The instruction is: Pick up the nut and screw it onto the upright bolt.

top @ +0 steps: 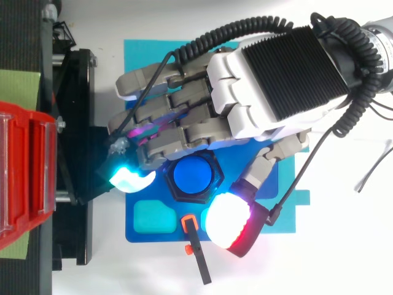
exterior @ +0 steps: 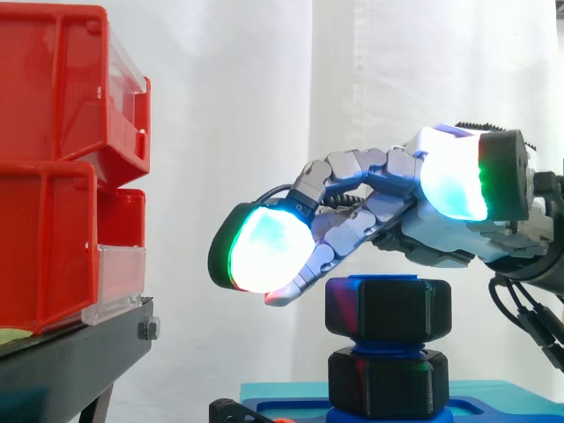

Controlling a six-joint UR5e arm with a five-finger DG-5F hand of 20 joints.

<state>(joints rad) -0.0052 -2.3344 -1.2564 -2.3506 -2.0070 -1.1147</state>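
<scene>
1 robot hand [exterior: 432, 238]: fingers loosely extended, wide, gripping nothing. It hovers just above the black hexagonal plastic nut [exterior: 389, 310] on the blue upright bolt [top: 195, 176]. Contact indiscernible.

Hand [exterior: 427, 240] hovers, fingers [exterior: 352, 166] relaxed, just above the nut [exterior: 388, 310].

White curtain [exterior: 264, 88], pleated, behind the hand [exterior: 401, 216]. Red bins [exterior: 53, 97], stacked, on black stand [exterior: 79, 352], ahead of the hand. White surface [top: 344, 258], below it.

Red bins [exterior: 44, 247] off the left edge; blue tray [top: 153, 236] partly beneath hand [top: 270, 80]
</scene>
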